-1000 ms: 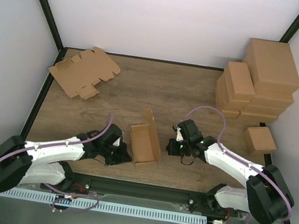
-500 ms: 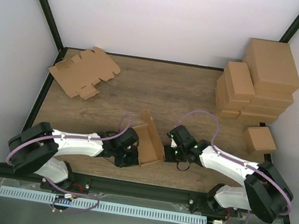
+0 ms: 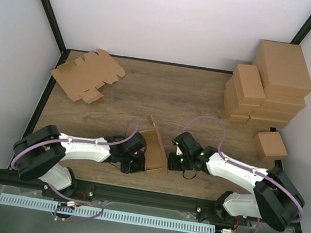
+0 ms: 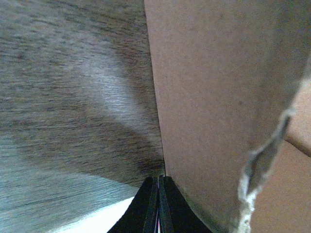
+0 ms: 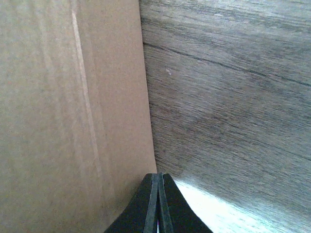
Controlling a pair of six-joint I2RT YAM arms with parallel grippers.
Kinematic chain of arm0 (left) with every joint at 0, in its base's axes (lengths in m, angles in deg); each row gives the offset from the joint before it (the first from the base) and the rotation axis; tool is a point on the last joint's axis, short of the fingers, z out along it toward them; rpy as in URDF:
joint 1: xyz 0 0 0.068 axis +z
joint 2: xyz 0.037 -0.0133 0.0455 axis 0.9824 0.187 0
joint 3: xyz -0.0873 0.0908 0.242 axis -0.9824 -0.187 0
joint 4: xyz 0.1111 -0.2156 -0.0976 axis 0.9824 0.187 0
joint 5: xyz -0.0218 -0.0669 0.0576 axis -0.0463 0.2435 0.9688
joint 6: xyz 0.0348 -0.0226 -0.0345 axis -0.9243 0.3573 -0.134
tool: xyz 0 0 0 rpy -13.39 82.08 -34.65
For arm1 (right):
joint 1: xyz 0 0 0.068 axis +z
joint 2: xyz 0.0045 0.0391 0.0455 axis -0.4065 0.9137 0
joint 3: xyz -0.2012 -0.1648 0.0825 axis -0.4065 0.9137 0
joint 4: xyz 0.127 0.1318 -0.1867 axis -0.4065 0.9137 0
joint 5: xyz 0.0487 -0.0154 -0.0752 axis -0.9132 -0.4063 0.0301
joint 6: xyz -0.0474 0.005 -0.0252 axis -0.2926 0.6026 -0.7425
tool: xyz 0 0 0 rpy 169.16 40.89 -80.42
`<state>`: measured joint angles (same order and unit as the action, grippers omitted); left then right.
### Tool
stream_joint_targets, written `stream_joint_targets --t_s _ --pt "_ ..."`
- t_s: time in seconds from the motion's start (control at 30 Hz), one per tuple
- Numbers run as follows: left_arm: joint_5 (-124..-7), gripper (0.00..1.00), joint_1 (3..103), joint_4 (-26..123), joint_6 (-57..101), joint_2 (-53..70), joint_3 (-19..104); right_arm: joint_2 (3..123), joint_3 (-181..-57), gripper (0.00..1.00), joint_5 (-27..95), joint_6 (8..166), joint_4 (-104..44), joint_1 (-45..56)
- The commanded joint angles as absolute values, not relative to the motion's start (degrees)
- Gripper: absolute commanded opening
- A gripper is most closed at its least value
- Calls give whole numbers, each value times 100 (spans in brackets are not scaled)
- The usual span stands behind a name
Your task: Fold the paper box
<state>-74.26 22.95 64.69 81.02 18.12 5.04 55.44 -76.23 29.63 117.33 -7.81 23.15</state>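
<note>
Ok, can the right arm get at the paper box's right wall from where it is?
Probably yes: the right gripper sits right beside the paper box with nothing between them. Its fingers look shut, though, so pushing, not pinching.

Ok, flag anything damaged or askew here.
The box stands skewed, its walls leaning rather than square. In the left wrist view one cardboard edge looks ragged, maybe torn, though it is blurred.

Soft, even light from above fills the top view, sharp edge to edge, shadows faint. My wrist views are poorer: the paper box (image 4: 214,97) sits too close and blurs. Pale glare sheens the table (image 5: 233,97) beside my right fingertips (image 5: 143,213); the left view's dark band is perhaps shadow.
</note>
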Motion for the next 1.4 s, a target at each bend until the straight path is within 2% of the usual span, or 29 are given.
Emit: stream_joint_targets --t_s 0.0,1.37 --pt "-7490 4 2256 6140 8140 1879 667 5581 -7772 1 2815 11784 -969 2459" --pt "-7465 4 2160 5952 8387 2002 812 6572 -8653 1 3953 12510 -352 3208"
